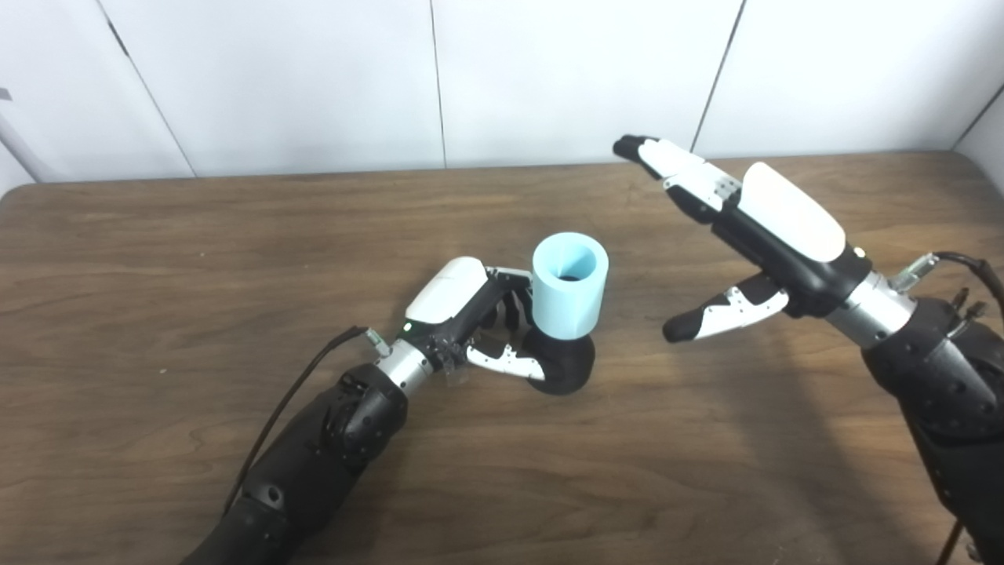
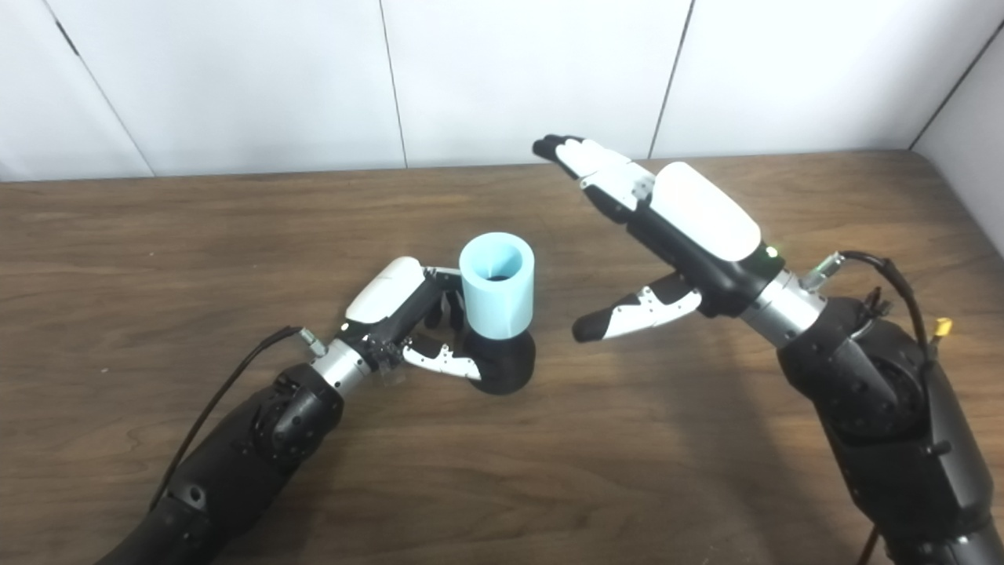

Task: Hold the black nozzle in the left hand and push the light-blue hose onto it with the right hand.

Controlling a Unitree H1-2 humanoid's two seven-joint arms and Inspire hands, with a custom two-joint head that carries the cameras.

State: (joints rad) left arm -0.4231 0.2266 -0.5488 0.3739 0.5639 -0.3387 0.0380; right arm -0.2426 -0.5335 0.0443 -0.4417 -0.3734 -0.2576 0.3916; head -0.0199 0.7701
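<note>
The black nozzle (image 1: 566, 364) stands on the wooden table (image 1: 157, 259) near its middle. A short light-blue hose (image 1: 570, 286) sits upright on top of it, its open end facing up. My left hand (image 1: 478, 314) is shut on the nozzle from the left, thumb along its front and fingers behind it, against the hose's lower edge. To the right, my right hand (image 1: 745, 227) hovers open above the table, fingers stretched toward the back wall and thumb pointing left toward the hose. It touches nothing.
White wall panels (image 1: 549, 78) rise behind the table's far edge. The table's right corner (image 1: 965, 157) is rounded. A black cable (image 1: 290, 408) trails from the left wrist, another loops at the right wrist (image 1: 973, 271).
</note>
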